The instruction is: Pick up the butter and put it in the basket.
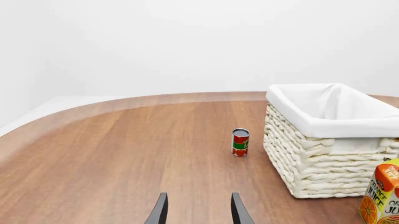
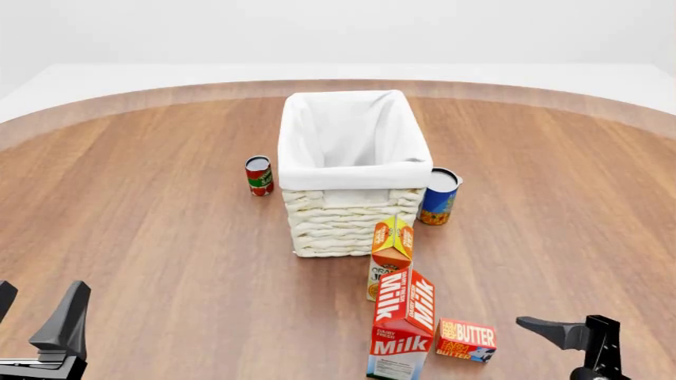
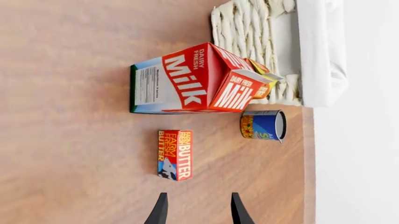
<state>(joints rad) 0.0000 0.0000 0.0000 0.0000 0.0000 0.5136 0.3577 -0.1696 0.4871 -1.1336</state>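
Note:
The butter [image 2: 467, 339], a small flat red box, lies on the table near the front right, just right of the milk carton [image 2: 404, 324]. In the right wrist view the butter [image 3: 175, 154] lies a short way ahead of my right gripper [image 3: 198, 212], which is open and empty. From the front, that right gripper [image 2: 571, 332] hangs to the right of the butter, apart from it. The basket [image 2: 338, 229] stands at the table's middle, also seen as the basket [image 1: 311, 163] in the left wrist view. My left gripper [image 2: 32, 313] is open and empty at the front left.
An orange juice carton [image 2: 390, 253] stands between the milk carton and the basket. A red can [image 2: 259, 175] stands left of the basket and a blue can [image 2: 438, 195] right of it. The wooden table [image 2: 158, 237] has a curved far edge.

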